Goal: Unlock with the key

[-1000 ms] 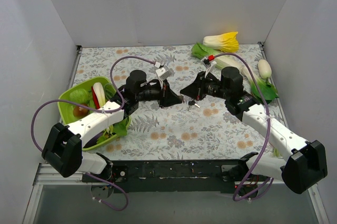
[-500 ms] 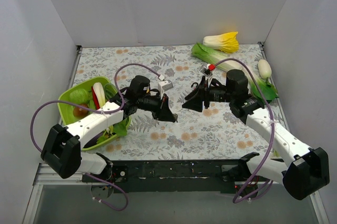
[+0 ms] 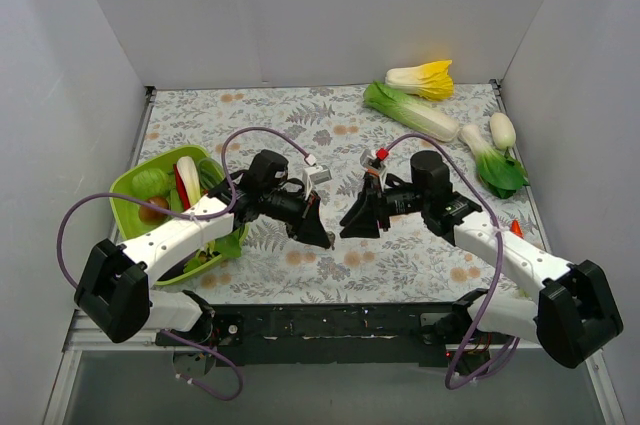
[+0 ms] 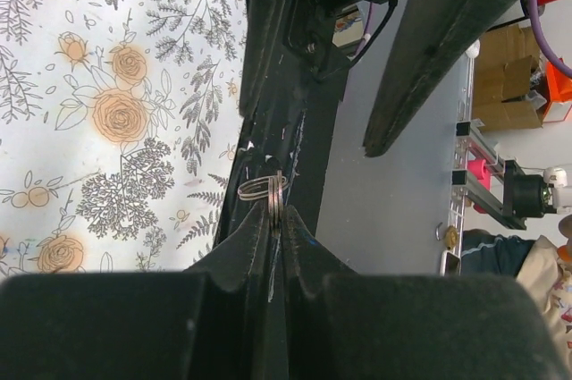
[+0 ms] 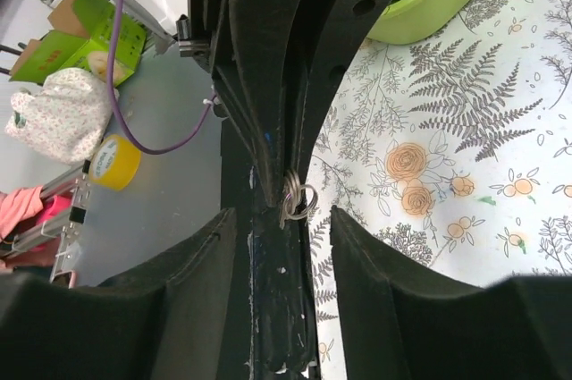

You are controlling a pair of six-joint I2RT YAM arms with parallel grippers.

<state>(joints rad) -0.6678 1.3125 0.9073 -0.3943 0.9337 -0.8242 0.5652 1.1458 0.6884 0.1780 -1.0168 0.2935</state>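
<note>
Silver key ring, left end effector clamped

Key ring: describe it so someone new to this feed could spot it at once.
Go to the middle of the floral-print table cover, where the two claws meet tip to tip. There the left claw is shut on a small silver wire key ring, with the open right claw facing it. It is the only shiny metal loop among black parts.

Key bunch, only its silver split ring visible, pinched at the tips of the closed left gripper, above the tabletop's near half
</note>
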